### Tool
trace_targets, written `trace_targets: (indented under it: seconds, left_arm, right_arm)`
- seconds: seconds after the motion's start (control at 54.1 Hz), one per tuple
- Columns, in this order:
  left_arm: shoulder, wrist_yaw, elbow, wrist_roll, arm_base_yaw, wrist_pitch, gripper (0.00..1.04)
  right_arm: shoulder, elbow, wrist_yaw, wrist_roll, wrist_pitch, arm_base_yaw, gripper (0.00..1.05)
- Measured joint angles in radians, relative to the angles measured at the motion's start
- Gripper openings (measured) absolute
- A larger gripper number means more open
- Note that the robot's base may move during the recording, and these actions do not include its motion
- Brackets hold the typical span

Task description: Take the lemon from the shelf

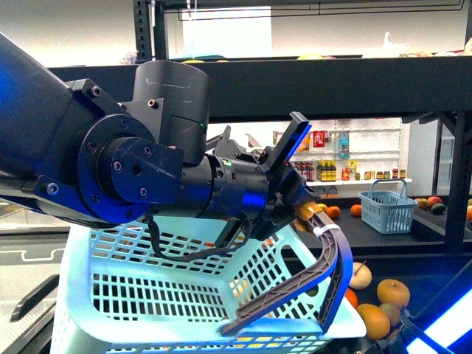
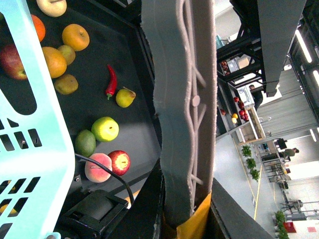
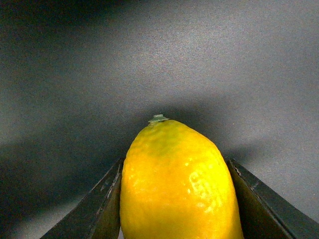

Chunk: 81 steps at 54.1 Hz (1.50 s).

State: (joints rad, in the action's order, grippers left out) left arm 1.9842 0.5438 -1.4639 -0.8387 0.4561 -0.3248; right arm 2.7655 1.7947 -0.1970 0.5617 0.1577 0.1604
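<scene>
The right gripper [image 3: 177, 216] is pressing its jaws against both flanks of the lemon [image 3: 174, 164], which is lying stem-end outward over a dark tray of the shelf [image 3: 75, 59]; whether it is lifted clear, I cannot tell. Beyond, the left gripper [image 1: 311, 214] is clamping the handle [image 1: 328, 265] of the pale basket [image 1: 110, 295]. The rounded, waxy rind is risking a slip: a loose pinch could squirt it out during withdrawal

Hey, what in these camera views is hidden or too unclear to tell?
- Front view: right arm mostly out of frame; left arm blocks much of the shelf.
- Right wrist view: lemon cut off by the bottom edge; which tier unclear.
- Left wrist view: basket handle hides the tray behind it.
</scene>
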Motion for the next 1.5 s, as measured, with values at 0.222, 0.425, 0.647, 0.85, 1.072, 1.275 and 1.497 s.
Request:
trace_targets:
  seconds: [0.222, 0.425, 0.647, 0.85, 1.072, 1.275, 1.497]
  left_arm:
    - [0.000, 0.011, -0.002, -0.017, 0.000, 0.000, 0.12]
    - [-0.008, 0.034, -0.019, -0.051, 0.002, -0.006, 0.12]
    - [-0.049, 0.053, -0.047, -0.067, 0.002, -0.017, 0.12]
    - [-0.050, 0.055, -0.050, -0.073, 0.006, -0.016, 0.12]
    - [-0.011, 0.010, -0.028, -0.023, 0.010, -0.002, 0.12]
    - [0.008, -0.019, -0.018, -0.018, -0.003, 0.001, 0.12]
    - [0.008, 0.018, -0.018, -0.015, 0.006, 0.001, 0.12]
  right_arm:
    - [-0.116, -0.148, -0.011, -0.005, -0.045, -0.055, 0.54]
    - [-0.292, -0.245, -0.042, -0.076, -0.106, -0.159, 0.54]
    - [-0.448, -0.258, 0.009, -0.097, -0.092, -0.203, 0.54]
    - [-0.464, -0.344, -0.008, -0.127, -0.109, -0.214, 0.54]
    - [-0.468, -0.430, -0.010, -0.184, -0.165, -0.264, 0.54]
    - [-0.435, -0.504, -0.028, -0.235, -0.212, -0.268, 0.54]
    - [-0.490, -0.459, -0.055, -0.253, -0.225, -0.267, 0.54]
